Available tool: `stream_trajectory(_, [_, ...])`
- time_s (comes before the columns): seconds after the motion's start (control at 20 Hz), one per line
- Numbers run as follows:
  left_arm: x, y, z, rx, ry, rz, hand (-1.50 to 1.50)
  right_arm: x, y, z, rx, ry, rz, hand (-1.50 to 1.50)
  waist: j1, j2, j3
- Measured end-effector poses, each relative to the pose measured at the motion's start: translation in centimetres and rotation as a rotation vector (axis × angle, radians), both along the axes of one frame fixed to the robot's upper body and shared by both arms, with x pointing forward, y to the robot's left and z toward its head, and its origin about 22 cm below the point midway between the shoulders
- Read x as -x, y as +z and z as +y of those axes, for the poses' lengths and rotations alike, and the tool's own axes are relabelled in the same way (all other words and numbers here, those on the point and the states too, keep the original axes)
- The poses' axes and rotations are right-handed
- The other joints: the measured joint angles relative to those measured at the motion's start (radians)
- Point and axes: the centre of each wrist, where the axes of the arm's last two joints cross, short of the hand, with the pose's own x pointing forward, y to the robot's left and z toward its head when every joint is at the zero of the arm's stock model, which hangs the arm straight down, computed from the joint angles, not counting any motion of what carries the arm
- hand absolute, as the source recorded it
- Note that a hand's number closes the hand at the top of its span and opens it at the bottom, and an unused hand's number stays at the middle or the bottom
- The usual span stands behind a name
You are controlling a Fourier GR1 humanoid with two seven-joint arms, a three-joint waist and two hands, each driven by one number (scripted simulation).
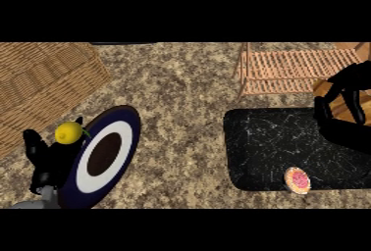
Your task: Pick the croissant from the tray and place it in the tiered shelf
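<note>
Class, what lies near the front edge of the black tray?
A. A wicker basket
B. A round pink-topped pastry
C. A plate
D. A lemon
B. A round pink-topped pastry sits at the front edge of the black tray; the lemon lies by the plate at the left.

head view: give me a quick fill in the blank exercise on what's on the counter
1. The yellow lemon lies at the edge of the dark blue and white ____, beside the left hand.
2. The small pink round pastry lies near the front edge of the ____ tray.
3. Behind the tray stands the wooden tiered ____.
4. At the counter's far left corner sits a woven wicker ____.

Missing words: plate; black; shelf; basket
</note>
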Motion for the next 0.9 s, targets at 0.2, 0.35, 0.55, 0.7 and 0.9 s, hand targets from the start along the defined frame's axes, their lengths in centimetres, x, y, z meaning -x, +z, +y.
stream_trajectory(0.2, [-0.4, 0.3, 0.0, -0.002, -0.015, -0.002, 0.0, 1.8, 4.6, -0.8, -0.024, -0.075, -0.043, 1.5, 0.015, 0.005, 0.0])
stream_trajectory(0.35, [-0.8, 0.2, -0.5, -0.004, -0.03, -0.005, 0.0, 1.1, 7.8, -1.9, -0.051, -0.114, -0.057, 1.5, 0.028, 0.008, 0.001])
stream_trajectory(0.55, [-1.1, 0.3, -0.3, -0.001, -0.043, -0.005, 0.0, 0.2, 11.0, -3.3, -0.097, -0.153, -0.09, 1.5, 0.038, 0.011, 0.001])
stream_trajectory(0.7, [-1.3, 0.4, -0.7, 0.0, -0.049, -0.01, 0.0, -1.5, 13.4, -4.5, -0.114, -0.193, -0.088, 1.5, 0.047, 0.014, 0.001])
stream_trajectory(0.9, [-1.5, 0.6, -0.8, 0.005, -0.049, -0.007, 0.0, -3.1, 15.2, -5.8, -0.107, -0.222, -0.09, 1.5, 0.052, 0.017, 0.001])
